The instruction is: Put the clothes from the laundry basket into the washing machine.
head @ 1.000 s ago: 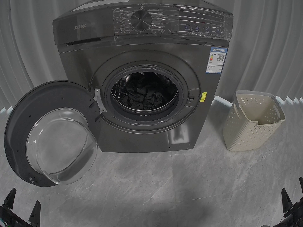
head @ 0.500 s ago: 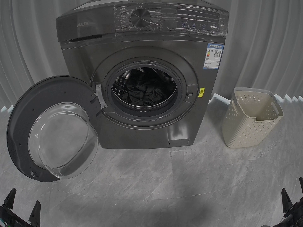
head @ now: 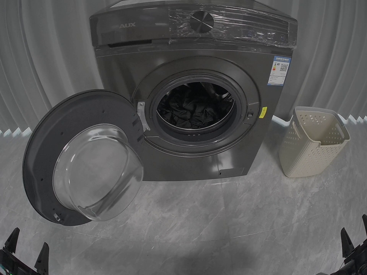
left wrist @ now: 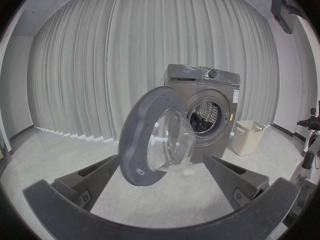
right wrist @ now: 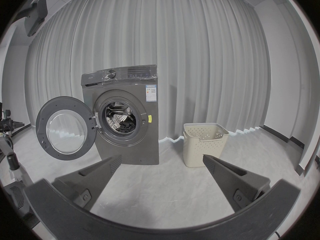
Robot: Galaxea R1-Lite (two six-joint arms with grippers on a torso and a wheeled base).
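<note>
View shifted, washing machine [head: 183, 62] framed farther right

Looks out between the dark wedge-shaped fingers [right wrist: 96, 175] of the right tool [right wrist: 160, 159], spread wide apart. Faces a dark grey front-loading washing machine [right wrist: 133, 150], with round glass-windowed door [right wrist: 65, 128] swung fully open. Shows dark crumpled clothes [right wrist: 126, 127] low in the drum. Finds a beige perforated plastic laundry basket [right wrist: 204, 147] upright on the pale grey floor [right wrist: 160, 194], near the machine on the side away from the door, before a pleated grey curtain [right wrist: 206, 60].

pleated grey curtain [head: 49, 50] behind | grey marbled floor [head: 198, 218] | even light
</note>
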